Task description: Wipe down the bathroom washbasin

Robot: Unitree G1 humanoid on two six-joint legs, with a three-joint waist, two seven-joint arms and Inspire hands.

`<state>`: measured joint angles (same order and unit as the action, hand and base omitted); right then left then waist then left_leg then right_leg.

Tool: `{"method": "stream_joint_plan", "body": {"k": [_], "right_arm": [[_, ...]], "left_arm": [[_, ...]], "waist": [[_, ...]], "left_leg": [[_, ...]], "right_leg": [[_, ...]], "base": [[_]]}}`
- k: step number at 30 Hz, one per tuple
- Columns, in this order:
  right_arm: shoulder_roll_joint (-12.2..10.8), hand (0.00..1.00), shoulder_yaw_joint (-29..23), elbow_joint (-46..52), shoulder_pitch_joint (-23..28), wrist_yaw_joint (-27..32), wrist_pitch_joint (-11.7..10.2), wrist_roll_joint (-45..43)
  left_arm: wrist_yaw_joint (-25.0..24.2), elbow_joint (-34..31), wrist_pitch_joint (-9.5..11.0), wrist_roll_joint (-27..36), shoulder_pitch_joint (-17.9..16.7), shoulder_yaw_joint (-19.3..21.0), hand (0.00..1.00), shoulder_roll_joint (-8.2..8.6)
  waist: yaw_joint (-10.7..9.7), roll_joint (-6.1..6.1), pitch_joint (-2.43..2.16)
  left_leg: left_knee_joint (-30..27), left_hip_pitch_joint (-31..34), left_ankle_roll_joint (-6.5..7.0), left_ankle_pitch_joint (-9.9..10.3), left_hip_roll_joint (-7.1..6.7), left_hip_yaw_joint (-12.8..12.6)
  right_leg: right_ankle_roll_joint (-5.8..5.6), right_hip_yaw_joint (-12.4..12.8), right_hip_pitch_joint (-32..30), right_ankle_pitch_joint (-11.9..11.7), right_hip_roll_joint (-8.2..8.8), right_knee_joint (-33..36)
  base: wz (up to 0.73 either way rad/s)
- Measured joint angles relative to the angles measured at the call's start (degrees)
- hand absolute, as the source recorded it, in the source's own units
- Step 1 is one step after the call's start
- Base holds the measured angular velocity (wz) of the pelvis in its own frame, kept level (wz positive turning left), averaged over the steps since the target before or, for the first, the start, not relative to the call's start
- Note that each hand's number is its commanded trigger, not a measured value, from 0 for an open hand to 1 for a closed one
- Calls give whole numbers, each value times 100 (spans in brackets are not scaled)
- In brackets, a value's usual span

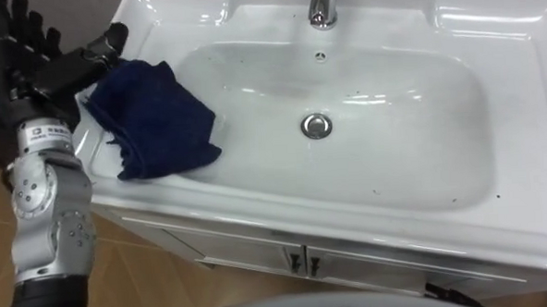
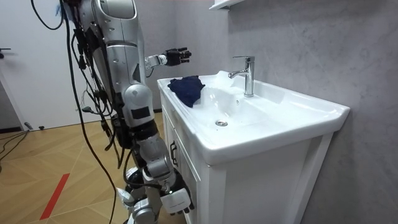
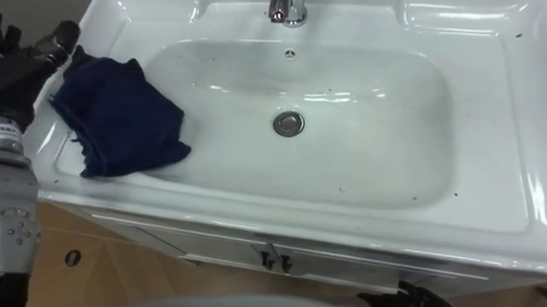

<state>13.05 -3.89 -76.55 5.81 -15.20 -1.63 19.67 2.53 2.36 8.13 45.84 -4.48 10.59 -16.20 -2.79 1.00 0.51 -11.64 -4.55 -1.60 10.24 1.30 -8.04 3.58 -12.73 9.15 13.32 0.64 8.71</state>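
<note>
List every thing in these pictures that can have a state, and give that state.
cloth, crumpled, lying on the basin's left slope.
basin, no standing water, dark specks on it.
tap, no water running.
cabinet doors, shut.
left hand, open, fingers straight, raised clear of the cloth.
right hand, hanging low beside the cabinet.

Bright even light; glare streaks (basin (image 1: 524, 161) rim).
</note>
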Motion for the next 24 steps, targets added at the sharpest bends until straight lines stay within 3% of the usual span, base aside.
{"method": "stream_joint_plan", "body": {"k": [2, 6, 11, 14, 22, 24], "right_arm": [[-9, 0, -79, 53, 3, 2, 56, 0], [-13, 0, -143, 124, -9, 6, 150, -3], [-1, 0, -320, 310, 140, 0, 172, -9], [39, 0, -302, 310, 192, 4, 172, 1], [41, 0, -486, 317, 290, 38, 181, -116], [39, 0, -523, 321, 368, 144, 215, -149]], "left_arm": [[-280, 71, -150, 371, -63, 9, 0, 13], [-602, 449, -462, 645, -154, 59, 0, 44], [-749, 421, -579, 621, -188, 476, 0, 146], [-587, 406, -572, 606, -176, 672, 0, 133], [261, 394, -572, 67, -192, 1412, 0, 131], [636, 394, -565, 76, -210, 1685, 0, 126]], "waist": [[16, 12, 26], [20, 25, 13], [92, 41, -22], [164, 84, -50], [241, 83, -35], [344, 96, -33]], "left_leg": [[-7, 8, 1, 1, 1, -25], [-21, 39, 13, 9, 7, -71], [-114, 145, 18, 31, 7, -71], [-109, 107, 18, 39, 8, -98], [-107, -5, 24, 62, 1, -67], [-110, -1, 31, 70, -6, -55]], "right_leg": [[-2, -1, -10, 1, -1, 6], [-3, 4, -46, 2, 1, 12], [-4, 12, -117, 1, 11, 35], [-6, 17, -95, 2, 15, 50], [-34, 15, -9, 60, 27, 111], [-52, 1, -16, 77, 35, 103]], "base": [[0], [0], [-2], [-4], [0], [5]]}}
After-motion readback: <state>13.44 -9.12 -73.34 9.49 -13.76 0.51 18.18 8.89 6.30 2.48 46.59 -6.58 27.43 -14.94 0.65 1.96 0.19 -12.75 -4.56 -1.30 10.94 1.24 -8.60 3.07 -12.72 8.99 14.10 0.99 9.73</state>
